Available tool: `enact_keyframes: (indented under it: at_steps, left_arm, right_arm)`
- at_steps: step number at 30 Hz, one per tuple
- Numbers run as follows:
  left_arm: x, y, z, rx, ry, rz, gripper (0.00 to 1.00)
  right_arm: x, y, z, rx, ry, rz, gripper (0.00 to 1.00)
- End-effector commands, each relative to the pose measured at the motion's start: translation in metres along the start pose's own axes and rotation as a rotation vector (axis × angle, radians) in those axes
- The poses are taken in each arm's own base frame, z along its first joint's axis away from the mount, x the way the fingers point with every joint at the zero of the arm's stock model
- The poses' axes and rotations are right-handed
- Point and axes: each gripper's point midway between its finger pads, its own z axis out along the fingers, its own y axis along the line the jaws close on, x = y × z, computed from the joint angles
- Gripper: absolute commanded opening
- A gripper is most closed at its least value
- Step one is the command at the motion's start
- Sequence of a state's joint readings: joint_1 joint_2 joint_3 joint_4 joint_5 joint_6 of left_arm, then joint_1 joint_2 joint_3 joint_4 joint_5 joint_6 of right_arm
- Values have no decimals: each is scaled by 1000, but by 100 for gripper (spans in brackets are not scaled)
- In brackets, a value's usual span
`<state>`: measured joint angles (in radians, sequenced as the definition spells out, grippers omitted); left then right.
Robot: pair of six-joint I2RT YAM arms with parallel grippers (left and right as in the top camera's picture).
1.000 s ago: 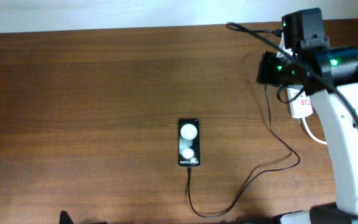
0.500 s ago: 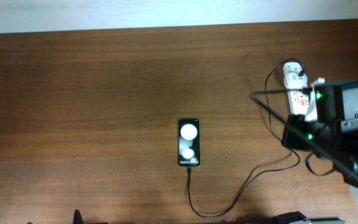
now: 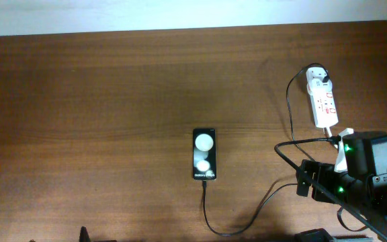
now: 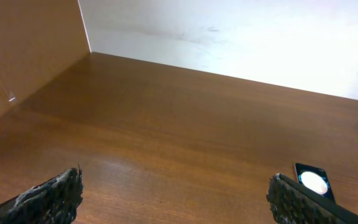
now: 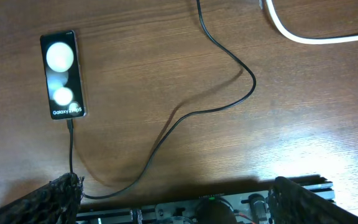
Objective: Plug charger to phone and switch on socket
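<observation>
In the socket (image 3: 324,107) sits the charger (image 3: 322,80) plug.

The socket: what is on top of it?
The charger plug sits on the socket at its far end; red markings show nearer. The outlet beneath the plug is covered; the switch position is too small to tell.

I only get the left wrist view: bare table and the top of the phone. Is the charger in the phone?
Observer: Yes. The right wrist view shows the black cable entering the phone at its lower end.
Operator: And its other end?
Observer: Overhead, the plug sits in the white power strip on the far right.
Operator: Where's the right arm?
Observer: The right gripper is open and empty, near the robot's side, apart from the strip.
</observation>
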<state>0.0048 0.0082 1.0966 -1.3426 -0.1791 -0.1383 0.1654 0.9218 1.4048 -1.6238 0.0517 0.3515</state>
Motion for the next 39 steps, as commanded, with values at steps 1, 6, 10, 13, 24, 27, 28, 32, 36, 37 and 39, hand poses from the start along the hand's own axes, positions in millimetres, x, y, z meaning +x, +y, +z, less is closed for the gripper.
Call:
enact_keyframes:
  at_steps: [1,6,10,13,24,27,28,32,36,37,39]
  left_arm:
    - [0,-1,0,12,-1,14,99]
    - [0,-1,0,12,-1,14,99]
    - [0,-1,0,12,-1,14,99]
    - [0,-1,0,12,-1,14,99]
    - [0,-1,0,12,-1,14,99]
    - [0,-1,0,12,-1,14,99]
    - [0,-1,0,12,-1,14,99]
    - [0,-1,0,12,-1,14,99]
    - [0,-1,0,12,-1,14,99]
    - [0,-1,0,12,-1,14,99]
    - [0,-1,0,12,-1,14,99]
  right_arm:
    - [1,-2,2,17,3,-10,99]
    - [-1,-1,1,8,-11,-8,99]
    - [5,-4,-12,-18,-82,-3,99]
    - [6,-9,-20,-13,-131,1,99]
    - [10,-17,-34,-15,-225,11,99]
    - [12,-18,-37,-22,-243,12,99]
    - [13,-18,-38,-24,-249,13,99]
    - [17,-20,-44,-36,-282,16,99]
    - [24,-23,-53,-54,-332,20,99]
    - [26,-24,-55,-60,-347,21,99]
    - [28,-25,-59,-68,-370,23,99]
